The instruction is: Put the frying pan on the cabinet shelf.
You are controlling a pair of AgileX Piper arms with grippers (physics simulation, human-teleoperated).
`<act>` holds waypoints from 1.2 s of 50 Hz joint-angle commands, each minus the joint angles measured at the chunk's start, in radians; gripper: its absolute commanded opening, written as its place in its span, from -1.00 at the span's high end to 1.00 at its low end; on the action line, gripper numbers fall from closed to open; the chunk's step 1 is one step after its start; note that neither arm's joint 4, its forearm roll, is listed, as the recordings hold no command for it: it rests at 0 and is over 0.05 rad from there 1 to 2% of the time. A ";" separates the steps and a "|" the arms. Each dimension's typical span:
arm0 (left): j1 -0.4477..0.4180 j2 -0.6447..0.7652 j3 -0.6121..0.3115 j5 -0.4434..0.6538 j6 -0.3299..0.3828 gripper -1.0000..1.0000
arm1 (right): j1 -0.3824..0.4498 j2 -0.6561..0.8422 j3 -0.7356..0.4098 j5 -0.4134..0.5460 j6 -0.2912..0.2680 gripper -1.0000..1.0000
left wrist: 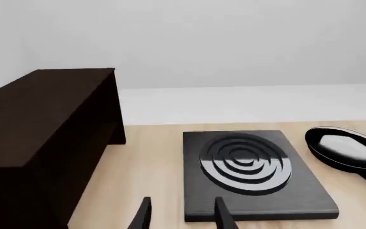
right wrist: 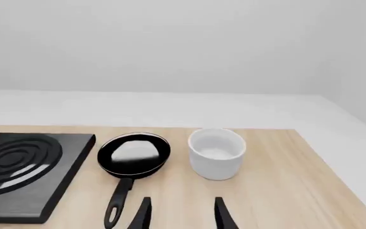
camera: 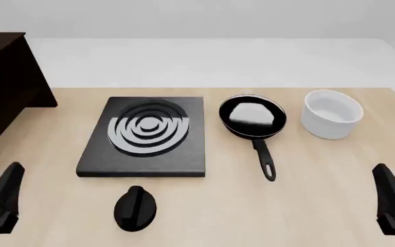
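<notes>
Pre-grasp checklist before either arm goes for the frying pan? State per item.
1. Frying pan upright on the tabletop, nothing in it: ok.
2. Pan handle free, pointing toward the arms, apart from the white bowl and the stove plate: ok.
3. Right end effector open, holding nothing, handle off to its left: ok.
4. Left end effector open, facing the stove plate, not the pan: ok.
5. Cabinet shelf top bare where visible: ok; its far-left part is out of frame: cannot tell.
6. Black knob lies near the left arm, off the pan's path: ok.
</notes>
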 commanded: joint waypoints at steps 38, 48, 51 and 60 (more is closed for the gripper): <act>-0.004 -0.034 0.054 -0.055 -0.028 -1.00 | 0.122 0.388 -0.360 0.139 -0.063 -1.00; -0.005 -0.051 0.054 -0.046 -0.010 -1.00 | 0.218 0.592 -0.411 0.151 -0.112 -1.00; -0.003 -0.048 0.054 -0.047 -0.010 -1.00 | 0.239 0.655 -0.448 0.184 -0.119 -1.00; -0.013 -0.051 0.054 -0.046 -0.001 -1.00 | 0.246 0.820 -0.471 0.180 -0.108 -1.00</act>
